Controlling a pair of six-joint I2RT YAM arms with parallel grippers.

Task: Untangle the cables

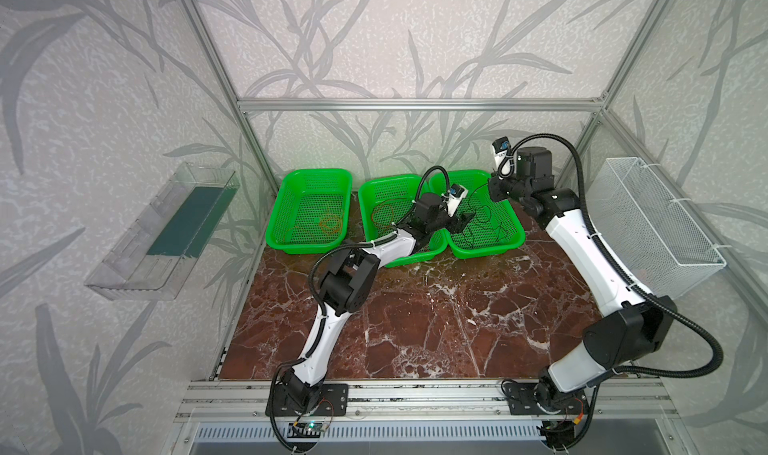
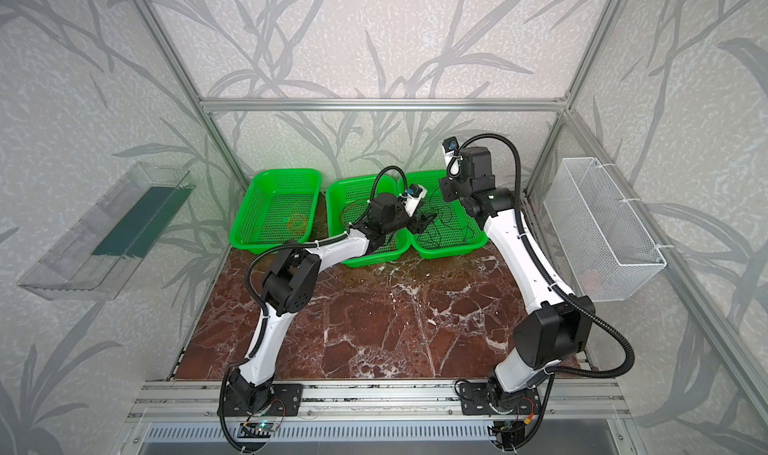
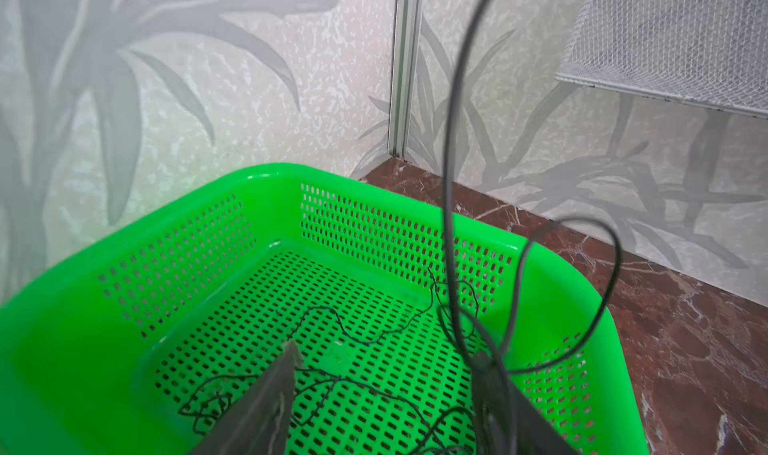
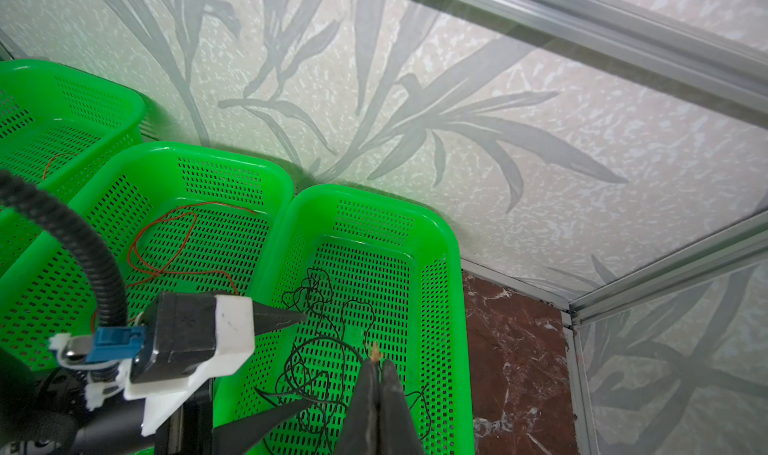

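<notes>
Right wrist view: right fingers point(image 4: 376, 382) clamp a black cable point(image 3: 449, 141). Left fingers point(image 3: 282, 390), apart and empty, should slide down it gently.

Robotics lab test cell. Aluminium extrusion frame point(image 1: 415, 105) boxes in scene. Printed leaf-pattern panels point(image 1: 374, 37) serve as walls. Left arm point(image 1: 322, 336) and right arm point(image 1: 577, 245), white and black, bolted to slotted rail point(image 1: 415, 394) at front. Marble-look worktop point(image 1: 436, 328) carries identical green perforated baskets point(image 1: 309, 247) with thin cables point(image 3: 447, 174). Wire mesh bin point(image 1: 660, 224) and clear plastic bin point(image 1: 137, 262) hang on side panels.
</notes>
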